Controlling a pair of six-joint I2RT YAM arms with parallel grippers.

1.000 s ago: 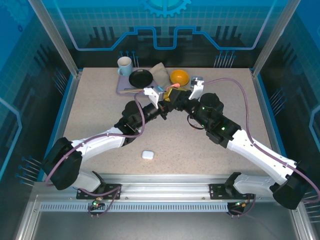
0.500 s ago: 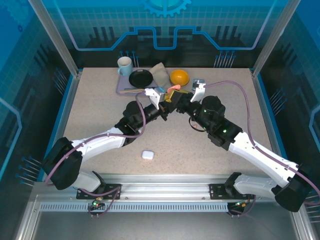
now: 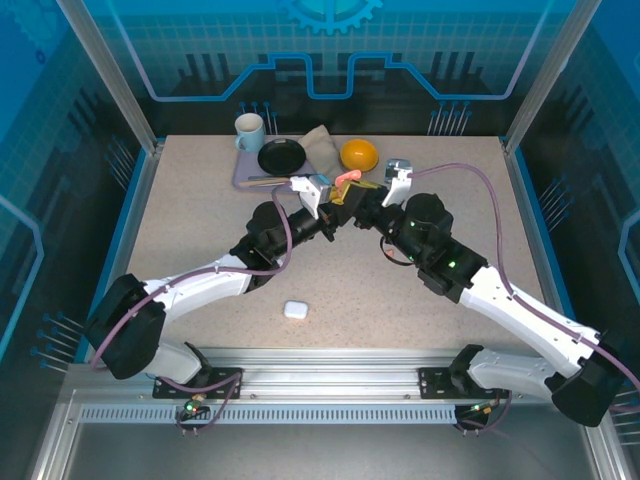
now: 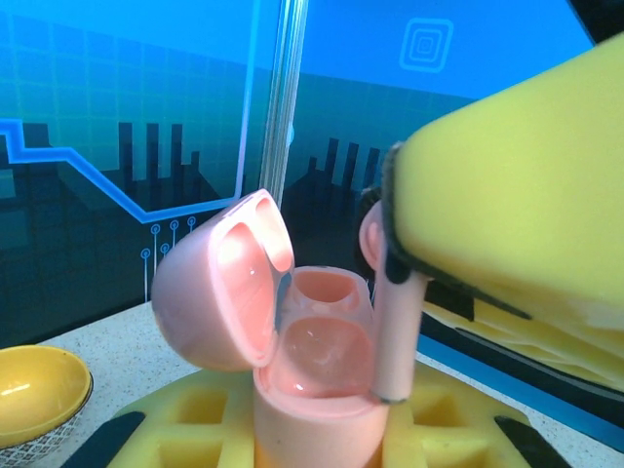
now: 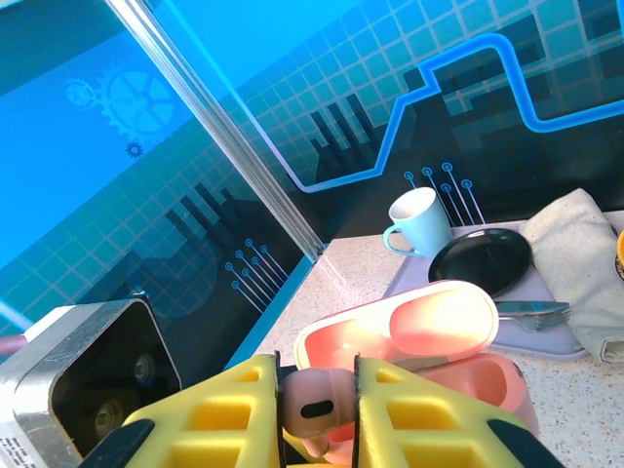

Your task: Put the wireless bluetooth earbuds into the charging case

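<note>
Over the far middle of the bench (image 3: 200,250), on the top camera, my two arms meet nose to nose. The left tool (image 3: 332,197) is clamped on the pink charging case (image 3: 347,177) and the right tool (image 3: 362,200) is just beside it. A white case (image 3: 294,309) lies well apart, near my edge. The yellow bowl (image 3: 358,153) and black plate (image 3: 281,156) sit close behind the meeting point. A swing after a slip could knock them.

Left wrist now: the case stands upright between my yellow pads, lid (image 4: 219,283) thrown back, both sockets bare. The pink earbud (image 4: 395,322) hangs stem-down at the case's right rim. I judge the stem tip is riding on or outside the rim rather than over a socket. Push down like this and it could jam on the edge, twist in the grip, or lever the case out of my left pads.

Right wrist: the right tool's yellow fingers (image 5: 214,419) are pinched together on the earbud's head, a small contact patch. Any sideways load from the rim could pop it free and drop it to the bench. The open lid is also close enough to catch a finger.
</note>
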